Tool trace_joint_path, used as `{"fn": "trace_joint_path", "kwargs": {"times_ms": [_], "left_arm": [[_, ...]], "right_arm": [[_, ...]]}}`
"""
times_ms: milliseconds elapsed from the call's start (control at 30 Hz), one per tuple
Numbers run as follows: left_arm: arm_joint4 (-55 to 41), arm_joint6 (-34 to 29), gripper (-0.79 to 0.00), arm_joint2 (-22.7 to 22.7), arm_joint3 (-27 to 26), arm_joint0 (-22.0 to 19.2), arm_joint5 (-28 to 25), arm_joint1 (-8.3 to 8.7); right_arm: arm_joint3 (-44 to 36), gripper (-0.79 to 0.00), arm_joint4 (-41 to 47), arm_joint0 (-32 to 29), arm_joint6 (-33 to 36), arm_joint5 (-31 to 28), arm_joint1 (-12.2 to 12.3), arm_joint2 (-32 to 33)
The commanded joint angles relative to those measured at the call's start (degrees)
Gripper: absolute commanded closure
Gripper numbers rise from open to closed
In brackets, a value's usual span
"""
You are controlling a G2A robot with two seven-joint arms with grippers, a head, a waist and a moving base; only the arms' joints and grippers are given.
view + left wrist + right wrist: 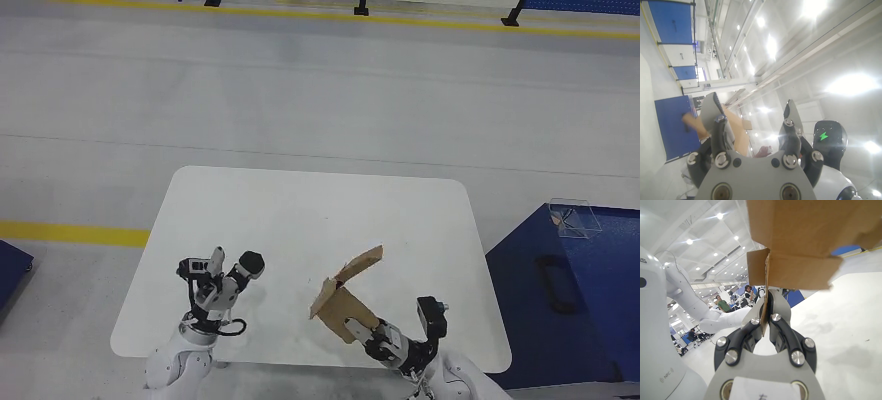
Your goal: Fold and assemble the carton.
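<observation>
My right gripper (766, 303) is clamped on the carton (800, 247). Its 2 fingers pinch a thin edge of the cardboard, and the sheet rises from there, tilted, with a creased flap bent over above. From the top view, the carton is held up near the front edge of the desk (300, 210), right of the middle. Its lower corner is clear of the surface. My left gripper (751, 108) hangs over the front left part of the desk, well apart from the carton. Its fingers are spread wide and point upward with nothing between them.

I judge the task to be early. The carton is lifted but is not yet a finished box: several creases are bent and walls stand at angles to each other, but the flaps are open.

The next move calls for the left gripper to turn toward the free side of the cardboard and take a flap. Then the 2 arms can work a crease against each other. The right grip is narrow, so the sheet may twist.
</observation>
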Motion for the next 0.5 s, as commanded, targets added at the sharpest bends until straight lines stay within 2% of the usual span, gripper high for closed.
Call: {"fn": "trace_joint_path", "kwargs": {"times_ms": [0, 67, 133, 267, 467], "left_arm": [[-2.58, -0.99, -0.785, -1.91, 0.2, -0.08, -0.42, 0.09], [-4.53, -2.48, -0.785, -2.78, -0.18, 0.01, 0.56, 0.14], [-5.0, -4.38, -0.785, -3.38, -1.1, -0.29, 2.07, 0.24], [-2.28, -8.89, -0.785, -3.13, -3.06, -0.89, 3.89, 0.38], [-1.14, -15.7, -0.785, -3.48, -4.08, -3.37, 10.56, 0.8]], "right_arm": [[0.37, 0.0, 3.26, 0.48, 1.63, 0.0, 0.69, -1.26], [0.32, 0.0, 7.91, 0.89, 4.45, 0.0, 1.26, -3.84], [-0.74, 0.0, 16.14, 1.7, 8.82, 0.0, 1.81, -7.52], [-0.77, 0.0, 27.76, 4.1, 21.79, 0.0, 3.28, -11.57], [-2.65, 0.0, 41.11, 5.08, 42.32, 0.0, 5.58, -13.99]]}}
